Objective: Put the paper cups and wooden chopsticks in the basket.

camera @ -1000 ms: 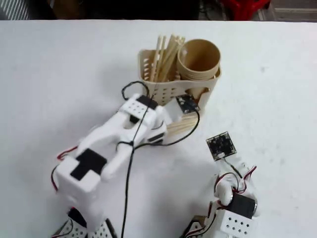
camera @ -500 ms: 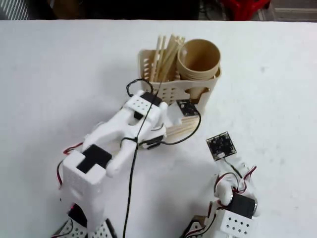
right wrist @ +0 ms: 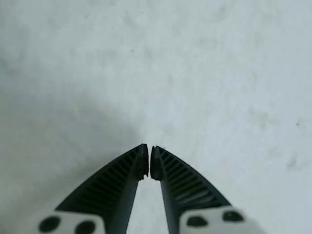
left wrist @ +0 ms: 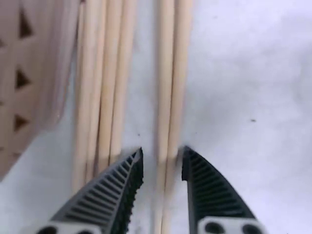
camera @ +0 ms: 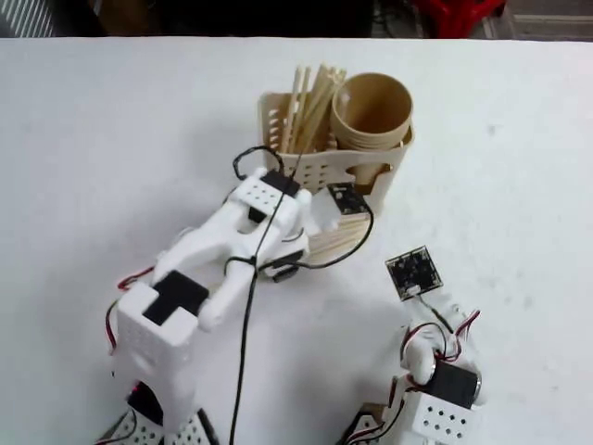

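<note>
Several loose wooden chopsticks (left wrist: 170, 73) lie flat on the white bench (camera: 111, 139), just beside the near wall of the basket (camera: 306, 171) and running along it. One bunch lies nearest the wall, and a pair lies slightly apart from it. Left end effector (left wrist: 162, 158): released, its jaws parted and set astride the pair, one on either side, with bare bench on the outer side. Basket: pale, perforated, upright toward the far middle of the bench, standing apart from every edge. Contents: stacked paper cups (camera: 372, 111), mouths up, in the right-hand part as the high view shows it; upright chopsticks (camera: 310, 97), leaning and fanned, in the left-hand part, tips above the rim. Right end effector (right wrist: 149, 158): clenched on nothing, tips meeting over bare bench. Right arm (camera: 440, 371): folded at the near right, well apart from the basket. Open bench lies wide to the left, to the right and beyond the basket. Left arm (camera: 213, 269): crosses the near middle toward the basket.
</note>
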Motion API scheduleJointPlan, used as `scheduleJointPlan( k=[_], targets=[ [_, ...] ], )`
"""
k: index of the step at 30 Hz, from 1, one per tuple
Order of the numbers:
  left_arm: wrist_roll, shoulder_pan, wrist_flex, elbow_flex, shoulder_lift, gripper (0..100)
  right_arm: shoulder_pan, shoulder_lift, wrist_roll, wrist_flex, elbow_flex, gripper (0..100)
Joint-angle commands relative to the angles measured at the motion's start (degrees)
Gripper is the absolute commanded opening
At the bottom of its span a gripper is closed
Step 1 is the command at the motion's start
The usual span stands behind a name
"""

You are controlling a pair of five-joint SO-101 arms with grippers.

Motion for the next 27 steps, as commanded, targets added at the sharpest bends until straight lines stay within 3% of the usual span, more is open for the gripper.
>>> scheduleJointPlan(
  k=[1,9,12,27],
  targets=[
    [0.53,1.63,-0.7,-0.62,0.22,15,-0.48,-0.31,0.0,0.31,0.62,3.1],
    [0.44,3.12,-0.7,2.73,-0.57,2,-0.57,-0.31,0.0,0.31,0.62,3.1],
    [0.53,3.47,-0.44,3.6,-2.86,2,-0.57,-0.31,0.0,0.31,0.62,3.1],
    [2.64,3.47,9.58,6.24,-45.05,2,-0.66,-0.31,0.0,0.31,0.62,3.1]
  ],
)
